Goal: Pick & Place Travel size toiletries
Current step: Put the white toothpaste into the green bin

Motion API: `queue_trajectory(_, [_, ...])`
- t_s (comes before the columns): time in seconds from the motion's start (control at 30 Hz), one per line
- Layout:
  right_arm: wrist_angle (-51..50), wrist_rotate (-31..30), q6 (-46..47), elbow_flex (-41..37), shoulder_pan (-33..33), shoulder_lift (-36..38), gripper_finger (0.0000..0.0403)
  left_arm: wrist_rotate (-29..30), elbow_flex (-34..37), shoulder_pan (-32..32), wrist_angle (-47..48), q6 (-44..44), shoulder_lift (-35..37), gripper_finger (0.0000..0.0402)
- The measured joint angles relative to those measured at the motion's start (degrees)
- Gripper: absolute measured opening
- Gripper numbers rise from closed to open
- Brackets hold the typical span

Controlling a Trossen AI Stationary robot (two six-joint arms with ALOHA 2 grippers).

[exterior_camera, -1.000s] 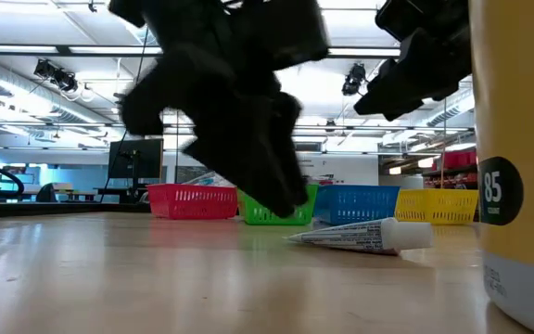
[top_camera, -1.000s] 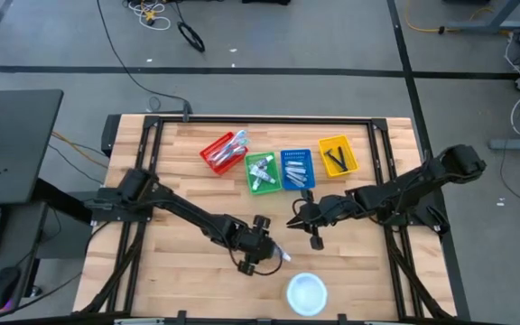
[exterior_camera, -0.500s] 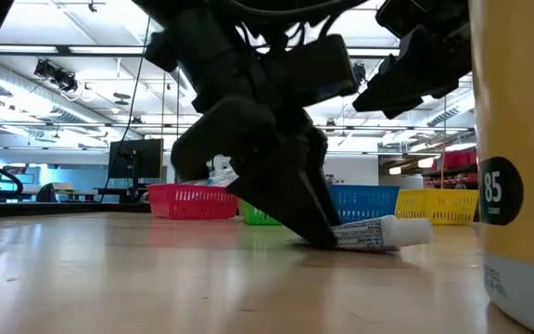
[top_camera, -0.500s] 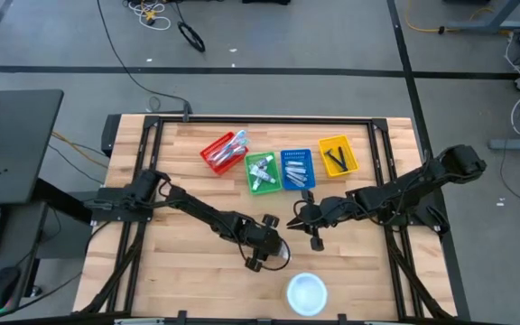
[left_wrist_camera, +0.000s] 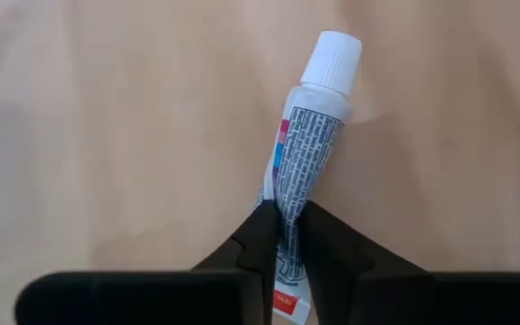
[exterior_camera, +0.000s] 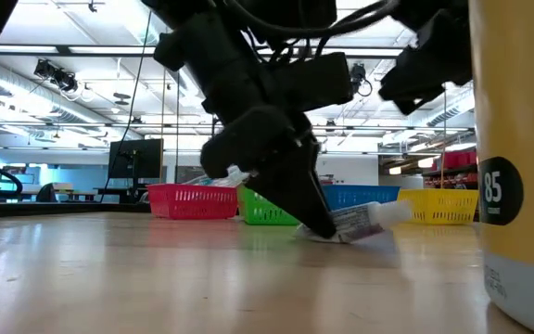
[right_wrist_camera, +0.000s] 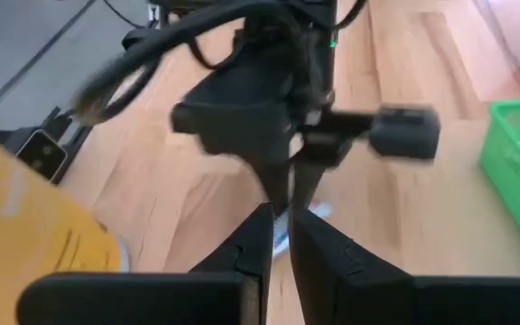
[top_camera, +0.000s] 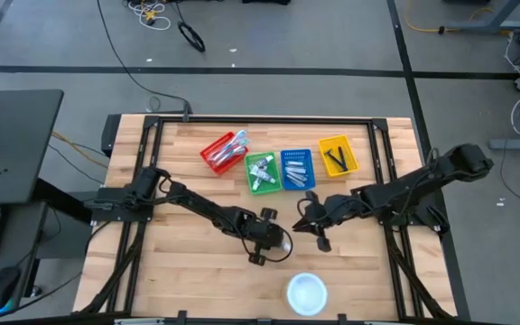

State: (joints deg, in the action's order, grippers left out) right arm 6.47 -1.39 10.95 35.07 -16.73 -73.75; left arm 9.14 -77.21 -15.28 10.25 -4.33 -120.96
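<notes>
Since a second ago the left gripper (left_wrist_camera: 285,236) has dropped onto the tube (left_wrist_camera: 310,144) and pinched its flat crimped end, and the cap end has already tipped up off the table (top_camera: 188,271). Earlier the tube lay flat with the gripper hanging above it.

Nearest the front edge is the white disc (top_camera: 306,292), sitting on its own. Just behind it is the left gripper with the tube, fingers squeezed on the tail so the cap pokes out free. Close beside it hangs the right gripper (top_camera: 315,226), fingers pressed nearly together with nothing between them as far as I can see. Further back is the row of baskets: red (top_camera: 223,151), green (top_camera: 262,171), blue (top_camera: 297,167), yellow (top_camera: 336,154).

Tip for this step, I'd say: that grip is right at the thin end, so the tube may swing or slip. Lift slow and straight, keep clear of the right arm, then carry it to the green basket, which seems to hold similar tubes.
</notes>
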Motion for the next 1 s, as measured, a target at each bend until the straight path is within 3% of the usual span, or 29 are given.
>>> queue_trajectory(0.27, [-7.73, -3.54, 0.66, 0.00, -0.88, 11.66, 0.0045, 13.52, 0.21, 1.77, 11.94, 0.81, 6.78, 0.0050])
queue_trajectory(0.37, [-7.54, -4.66, 0.65, 0.02, -1.61, 14.43, 0.0045, 17.17, 0.20, 4.98, 16.37, 2.61, 9.40, 0.0050])
queue_trajectory(0.57, [-7.68, -4.61, 0.65, 0.02, -2.43, 15.76, 0.0045, 21.19, 0.07, 12.39, 16.45, 3.97, 13.21, 0.0050])
queue_trajectory(0.63, [-7.62, -4.59, 0.65, 0.02, -2.43, 15.34, 0.0045, 20.84, 0.08, 15.02, 16.97, 3.76, 13.08, 0.0050])
queue_trajectory(0.8, [-7.96, -4.68, 0.75, 0.02, -2.43, 15.25, 0.0045, 11.70, 1.53, 21.32, 16.95, 3.53, 13.06, 0.0050])
queue_trajectory(1.0, [-7.16, -7.05, 1.33, 0.02, -2.32, 15.22, 0.0045, 6.48, 2.69, 24.76, 15.56, 3.05, 13.02, 0.0060])
